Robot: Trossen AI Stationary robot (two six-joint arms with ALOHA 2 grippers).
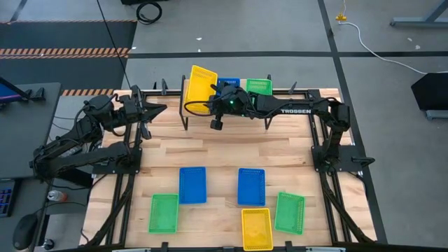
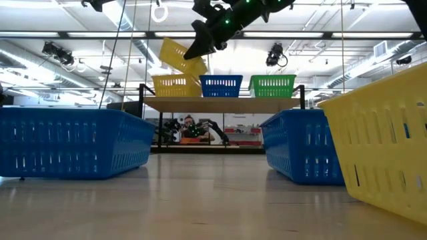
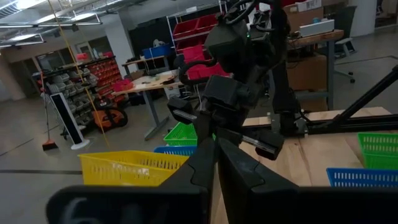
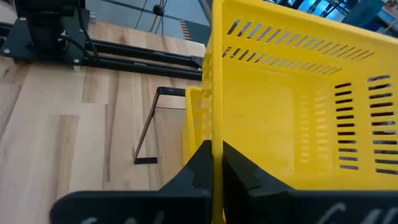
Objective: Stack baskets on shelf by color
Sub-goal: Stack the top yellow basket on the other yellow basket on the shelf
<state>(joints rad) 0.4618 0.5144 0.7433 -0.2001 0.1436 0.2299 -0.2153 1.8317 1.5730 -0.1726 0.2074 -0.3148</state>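
- Right gripper [image 1: 215, 106] reaches over the far end of the table, clenched on the rim of a tilted yellow basket [image 1: 201, 85]; the right wrist view shows the fingers [image 4: 200, 163] pinching that basket's wall.
- The held basket hangs askew above the shelf [image 2: 220, 104], its lower edge at or just inside another yellow basket [image 2: 175, 86] that sits on the shelf's left end. Contact between the two is hard to tell from the low view.
- Also on the shelf: a blue basket [image 2: 221, 86] in the middle, a green basket [image 2: 272, 86] on the right, both upright and side by side.
- Left gripper [image 1: 143, 119] waits at the table's left edge near the shelf, fingers [image 3: 198, 167] closed together, holding nothing.
- Near edge of the table [image 1: 231, 150], all lying flat: blue basket left [image 1: 192, 185], blue basket right [image 1: 251, 186], green basket left [image 1: 163, 213], green basket right [image 1: 290, 212], yellow basket front [image 1: 257, 228].
- The two blue ones lie well apart; the front yellow one sits just beside the right green one.
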